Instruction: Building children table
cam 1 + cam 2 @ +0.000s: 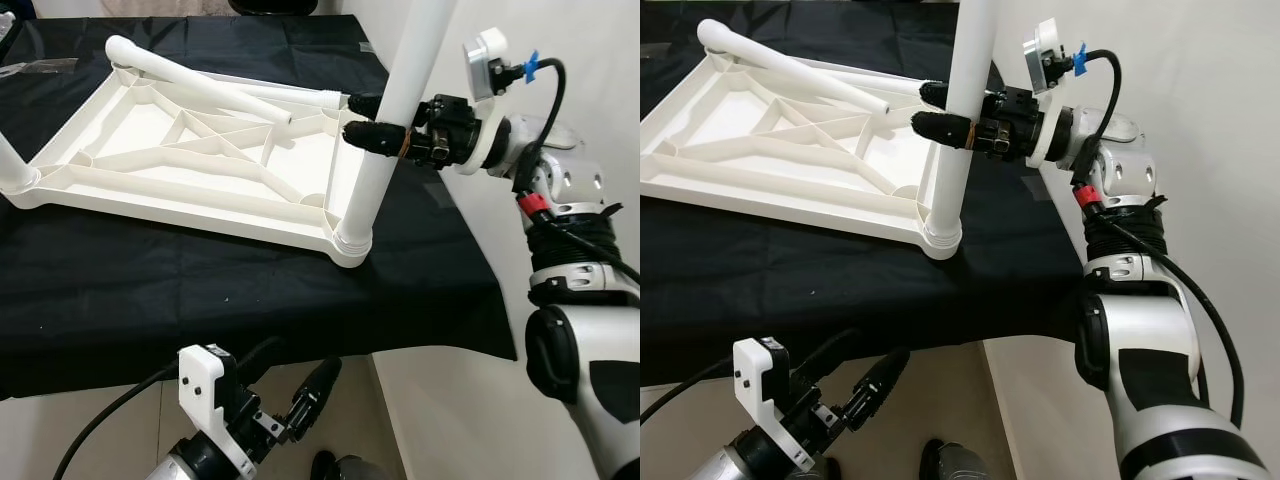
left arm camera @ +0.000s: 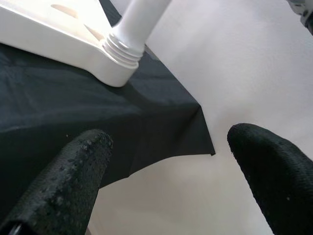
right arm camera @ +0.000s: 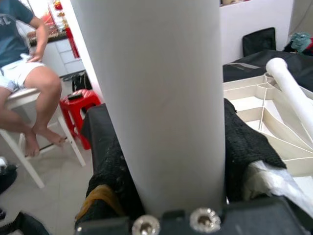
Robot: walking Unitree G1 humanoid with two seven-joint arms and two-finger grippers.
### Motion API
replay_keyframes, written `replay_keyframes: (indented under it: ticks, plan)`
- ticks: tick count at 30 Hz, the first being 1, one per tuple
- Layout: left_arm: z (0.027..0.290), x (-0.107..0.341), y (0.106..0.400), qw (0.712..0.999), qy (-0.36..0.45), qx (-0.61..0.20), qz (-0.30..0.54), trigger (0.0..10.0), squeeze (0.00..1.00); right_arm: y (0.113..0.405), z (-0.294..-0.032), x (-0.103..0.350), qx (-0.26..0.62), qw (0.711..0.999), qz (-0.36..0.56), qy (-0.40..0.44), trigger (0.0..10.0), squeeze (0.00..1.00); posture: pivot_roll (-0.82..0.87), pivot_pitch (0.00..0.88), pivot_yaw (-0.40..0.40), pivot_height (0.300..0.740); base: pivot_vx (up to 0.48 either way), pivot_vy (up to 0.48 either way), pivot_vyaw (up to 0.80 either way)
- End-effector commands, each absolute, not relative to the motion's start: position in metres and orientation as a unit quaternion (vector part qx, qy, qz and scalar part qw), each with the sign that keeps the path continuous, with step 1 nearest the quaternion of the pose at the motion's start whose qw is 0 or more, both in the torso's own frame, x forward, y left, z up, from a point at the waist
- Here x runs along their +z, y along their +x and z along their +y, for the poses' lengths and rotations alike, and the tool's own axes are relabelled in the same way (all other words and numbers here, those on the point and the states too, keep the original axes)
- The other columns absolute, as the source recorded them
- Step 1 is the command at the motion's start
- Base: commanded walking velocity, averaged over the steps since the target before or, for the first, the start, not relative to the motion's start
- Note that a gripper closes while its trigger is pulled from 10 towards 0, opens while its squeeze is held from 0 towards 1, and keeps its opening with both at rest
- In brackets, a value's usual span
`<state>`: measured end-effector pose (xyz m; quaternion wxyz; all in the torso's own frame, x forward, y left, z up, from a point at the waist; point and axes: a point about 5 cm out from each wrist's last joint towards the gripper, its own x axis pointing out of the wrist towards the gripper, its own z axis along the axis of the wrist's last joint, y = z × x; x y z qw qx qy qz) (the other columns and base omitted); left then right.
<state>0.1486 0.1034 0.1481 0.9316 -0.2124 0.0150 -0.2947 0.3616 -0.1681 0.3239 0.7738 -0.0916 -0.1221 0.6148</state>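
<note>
Tabletop [image 1: 190, 150] lies upside down on the black-draped surface [image 1: 200, 290], a loose leg [image 1: 200, 85] resting inside. Right gripper [image 1: 375, 120] jaws clamp the upright corner leg [image 1: 385, 140], its top cropped. Left gripper [image 1: 300, 400] jaws hang apart below.

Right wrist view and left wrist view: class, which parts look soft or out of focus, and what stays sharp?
Right wrist view: the white table leg gripped by the right gripper looms close and featureless, while the seated person and red stool behind look sharper. Left wrist view: the left gripper's fingers are fairly sharp; the leg's threaded base is crisp.
</note>
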Motion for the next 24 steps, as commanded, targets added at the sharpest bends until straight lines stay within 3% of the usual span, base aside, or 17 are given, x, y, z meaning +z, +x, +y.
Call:
replay_keyframes:
  ticks: [1,3,4,5,6,7,8,10,11,13,17,18,20,21,22,24]
  plan:
    - [0.103,0.146,0.149,0.929,-0.221,-0.295,0.022,10.0,0.00,0.354,-0.173,0.306,0.583,0.802,-0.090,-0.096,0.0,0.00,0.06,0.194,-0.136,0.740,0.000,0.000,0.00]
    - [0.103,0.146,0.149,0.929,-0.221,-0.295,0.022,10.0,0.00,0.354,-0.173,0.306,0.583,0.802,-0.090,-0.096,0.0,0.00,0.06,0.194,-0.136,0.740,0.000,0.000,0.00]
    - [0.104,0.142,0.152,0.929,-0.222,-0.294,0.022,10.0,0.00,0.358,-0.158,0.270,0.414,0.907,-0.057,-0.050,0.0,0.00,0.06,0.160,-0.154,0.740,0.000,0.000,0.00]
    - [0.104,0.142,0.152,0.929,-0.222,-0.294,0.022,10.0,0.00,0.358,-0.158,0.270,0.414,0.907,-0.057,-0.050,0.0,0.00,0.06,0.160,-0.154,0.740,0.000,0.000,0.00]
    - [0.105,0.138,0.158,0.930,-0.221,-0.292,0.023,10.0,0.00,0.330,-0.125,0.194,0.317,0.947,0.052,0.005,0.0,0.00,0.04,0.115,-0.143,0.740,0.000,0.000,0.00]
    - [0.105,0.138,0.158,0.930,-0.221,-0.292,0.023,10.0,0.00,0.330,-0.125,0.194,0.317,0.947,0.052,0.005,0.0,0.00,0.04,0.115,-0.143,0.740,0.000,0.000,0.00]
    - [0.107,0.133,0.166,0.932,-0.219,-0.289,0.024,10.0,0.00,0.304,-0.105,0.155,0.241,0.964,0.112,0.014,0.0,0.00,0.05,0.083,-0.131,0.740,0.000,0.000,0.00]
    - [0.107,0.133,0.166,0.932,-0.219,-0.289,0.024,10.0,0.00,0.304,-0.105,0.155,0.241,0.964,0.112,0.014,0.0,0.00,0.05,0.083,-0.131,0.740,0.000,0.000,0.00]
    - [0.109,0.127,0.175,0.933,-0.215,-0.287,0.025,10.0,0.00,0.300,-0.094,0.144,0.201,0.971,0.128,0.013,0.0,0.00,0.04,0.037,-0.125,0.740,0.000,0.000,0.00]
    - [0.109,0.127,0.175,0.933,-0.215,-0.287,0.025,10.0,0.00,0.300,-0.094,0.144,0.201,0.971,0.128,0.013,0.0,0.00,0.04,0.037,-0.125,0.740,0.000,0.000,0.00]
    - [0.115,0.118,0.197,0.941,-0.204,-0.270,0.019,10.0,0.00,0.327,-0.069,0.168,0.267,0.959,0.088,-0.013,0.0,0.00,0.04,0.000,-0.126,0.740,0.000,0.000,0.00]
    - [0.116,0.118,0.200,0.942,-0.203,-0.267,0.018,10.0,0.00,0.330,-0.067,0.174,0.290,0.953,0.083,-0.018,9.3,0.00,0.03,0.000,-0.123,0.740,0.000,0.000,0.00]
    - [0.116,0.118,0.200,0.942,-0.203,-0.267,0.018,10.0,0.00,0.330,-0.067,0.174,0.290,0.953,0.083,-0.018,9.3,0.00,0.03,0.000,-0.123,0.740,0.000,0.000,0.00]
    - [0.115,0.119,0.198,0.942,-0.203,-0.268,0.018,10.0,0.00,0.324,-0.065,0.184,0.389,0.918,0.071,-0.018,10.0,1.00,0.04,0.021,-0.124,0.740,0.000,0.000,0.00]
    - [0.115,0.119,0.198,0.942,-0.203,-0.268,0.018,10.0,0.00,0.324,-0.065,0.184,0.389,0.918,0.071,-0.018,10.0,1.00,0.04,0.021,-0.124,0.740,0.000,0.000,0.00]
    - [0.113,0.120,0.194,0.940,-0.204,-0.271,0.019,10.0,0.00,0.318,-0.068,0.196,0.457,0.889,0.035,-0.026,10.0,1.00,0.05,0.042,-0.120,0.740,0.000,0.000,0.00]
